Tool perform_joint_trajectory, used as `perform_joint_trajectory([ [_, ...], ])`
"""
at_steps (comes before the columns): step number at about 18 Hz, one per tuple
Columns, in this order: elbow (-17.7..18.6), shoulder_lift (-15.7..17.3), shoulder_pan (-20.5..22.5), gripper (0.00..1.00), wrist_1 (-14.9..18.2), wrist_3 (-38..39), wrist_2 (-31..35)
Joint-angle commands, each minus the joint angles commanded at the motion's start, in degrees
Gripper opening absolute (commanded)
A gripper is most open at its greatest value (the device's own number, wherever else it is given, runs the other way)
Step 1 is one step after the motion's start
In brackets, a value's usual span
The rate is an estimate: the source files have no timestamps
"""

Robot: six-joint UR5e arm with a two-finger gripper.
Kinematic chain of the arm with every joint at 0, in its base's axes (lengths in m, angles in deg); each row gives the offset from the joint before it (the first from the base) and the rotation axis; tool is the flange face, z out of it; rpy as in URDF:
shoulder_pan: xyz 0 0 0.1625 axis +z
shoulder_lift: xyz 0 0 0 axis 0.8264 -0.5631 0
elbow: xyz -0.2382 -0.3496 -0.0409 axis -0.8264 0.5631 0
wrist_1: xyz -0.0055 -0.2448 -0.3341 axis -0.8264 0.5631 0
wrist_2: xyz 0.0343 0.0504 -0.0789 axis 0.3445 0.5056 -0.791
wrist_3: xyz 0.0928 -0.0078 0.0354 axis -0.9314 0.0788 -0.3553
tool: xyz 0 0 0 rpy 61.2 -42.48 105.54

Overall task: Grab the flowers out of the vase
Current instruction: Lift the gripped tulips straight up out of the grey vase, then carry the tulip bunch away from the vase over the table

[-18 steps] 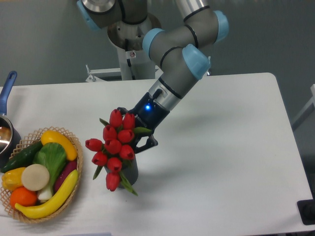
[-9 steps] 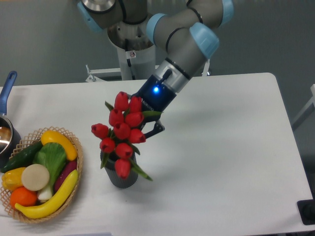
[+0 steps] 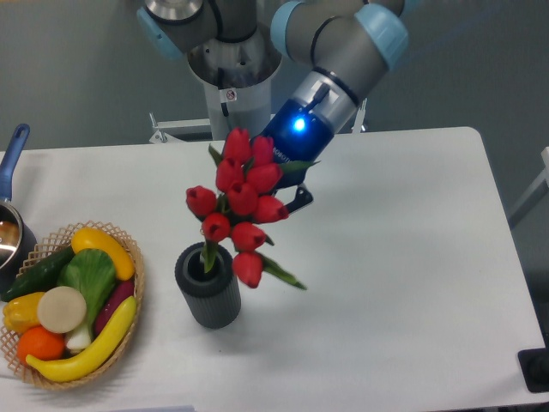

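Standing nearest the front edge of the white table (image 3: 412,283), a wicker basket (image 3: 129,339) of toy vegetables and fruit is seen at the left, with a yellow banana (image 3: 90,352), an orange (image 3: 39,343), a green cucumber (image 3: 34,273) and a pale round piece among its load. Just right of the basket, apart from it, the vase (image 3: 208,287) is seen upright, dark grey and ribbed, its round mouth open to view. A single green stem or leaf is seen reaching down over the middle of that mouth, while the bulk of the flowers (image 3: 242,199) is held above and slightly right of the vase, the red buds tilted and stacked toward the upper right. Behind the bunch the gripper (image 3: 287,182) is largely hidden by buds and leaves; a dark finger is glimpsed at the right of the bunch, and the fingers appear closed on the stems, though the contact itself is covered. A blue light is lit on the wrist above. At the far left a pot (image 3: 10,232) with a blue handle is cut off by the frame.
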Motion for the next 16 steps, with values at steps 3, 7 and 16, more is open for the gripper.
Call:
perform_joint_trajectory([
  [3, -0.1, 0.0, 0.4, 0.44, 0.0, 0.4, -1.0],
  [7, -0.3, 0.2, 1.3, 0.44, 0.0, 0.5, -2.5],
  [16, -3.5, -0.1, 5.1, 0.44, 0.0, 3.1, -3.8],
])
